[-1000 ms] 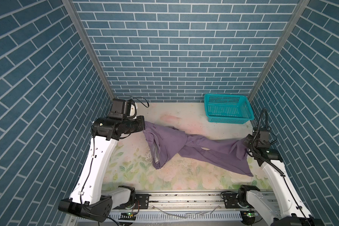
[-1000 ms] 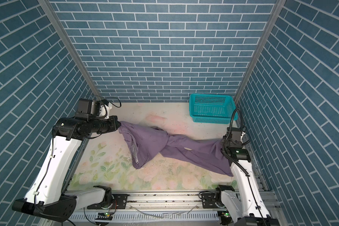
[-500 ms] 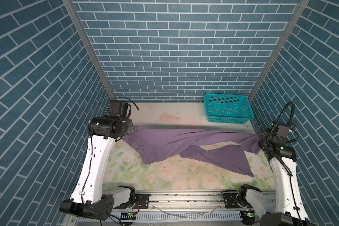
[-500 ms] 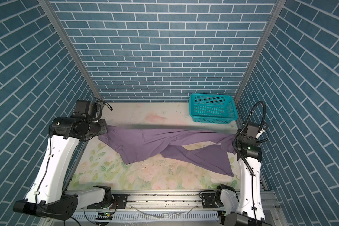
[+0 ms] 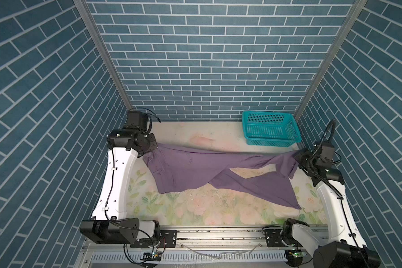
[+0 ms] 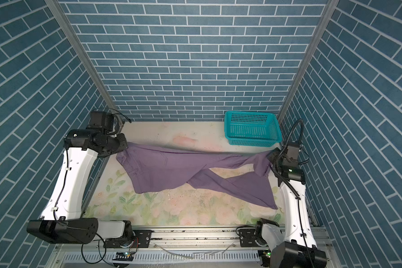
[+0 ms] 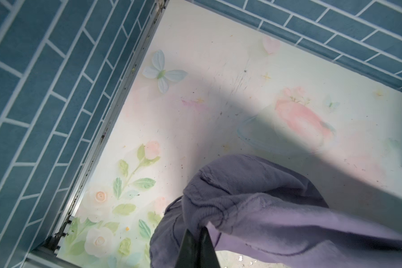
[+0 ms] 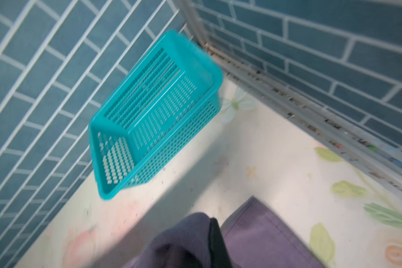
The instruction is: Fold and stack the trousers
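The muted-purple trousers [image 5: 188,167] [image 6: 172,167] hang stretched across the table between my two grippers in both top views. My left gripper [image 5: 154,148] [image 6: 125,148] is shut on the waistband end at the back left; in the left wrist view its dark fingertips pinch a bunched fold [image 7: 196,230] of the fabric [image 7: 253,208]. My right gripper [image 5: 297,157] [image 6: 270,157] is shut on the end of one leg at the right. In the right wrist view, cloth [image 8: 186,234] wraps over that gripper [image 8: 210,222]. The other leg [image 5: 276,195] trails down onto the table at the front right.
A teal mesh basket [image 5: 270,128] [image 6: 251,132] [image 8: 158,111] stands at the back right corner, just behind the right gripper. Blue brick walls close in the floral table [image 5: 195,208] on three sides. The arm bases and rail run along the front edge.
Both grippers have moved apart, the left back to the left wall and the right up and slightly toward the back. The trousers, bunched in the middle before, are now pulled out long between them.
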Motion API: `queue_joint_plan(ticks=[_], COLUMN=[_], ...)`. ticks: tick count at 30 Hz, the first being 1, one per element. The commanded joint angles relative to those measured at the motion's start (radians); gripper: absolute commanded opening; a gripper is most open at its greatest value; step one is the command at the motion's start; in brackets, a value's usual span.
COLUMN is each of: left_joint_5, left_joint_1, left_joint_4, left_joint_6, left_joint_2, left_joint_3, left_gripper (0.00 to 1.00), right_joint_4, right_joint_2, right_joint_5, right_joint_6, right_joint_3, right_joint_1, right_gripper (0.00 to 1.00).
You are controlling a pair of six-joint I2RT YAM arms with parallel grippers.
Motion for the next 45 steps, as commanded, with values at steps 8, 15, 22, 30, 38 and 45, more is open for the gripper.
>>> queue_joint_plan(ticks=[8, 15, 22, 30, 38, 45], left_joint_5=[0.105, 0.113, 0.078, 0.068, 0.162, 0.231], left_joint_1=[0.008, 0.007, 0.008, 0.009, 0.008, 0.009], left_joint_4=[0.095, 0.056, 0.019, -0.04, -0.018, -0.001], left_joint_6=[0.054, 0.09, 0.09, 0.102, 0.132, 0.155], left_joint_2=[0.0, -0.031, -0.112, -0.137, -0.161, -0.148], left_joint_3=[0.017, 0.025, -0.013, 0.008, -0.023, -0.006], left_gripper=[0.0, 0.0, 0.0, 0.0, 0.0, 0.0], right_joint_4=[-0.135, -0.196, 0.038, 0.207, 0.234, 0.347], right_joint_2=[-0.107, -0.101, 0.189, 0.597, 0.817, 1.0], right_joint_5=[0.017, 0.248, 0.283, 0.11, -0.14, -0.436], right_joint_6=[-0.006, -0.087, -0.235, -0.432, -0.44, -0.26], right_joint_3=[-0.251, -0.151, 0.01, 0.277, 0.456, 0.552], right_joint_1=[0.214, 0.249, 0.524, 0.841, 0.935, 0.935], right_gripper=[0.46, 0.99, 0.51, 0.13, 0.9, 0.61])
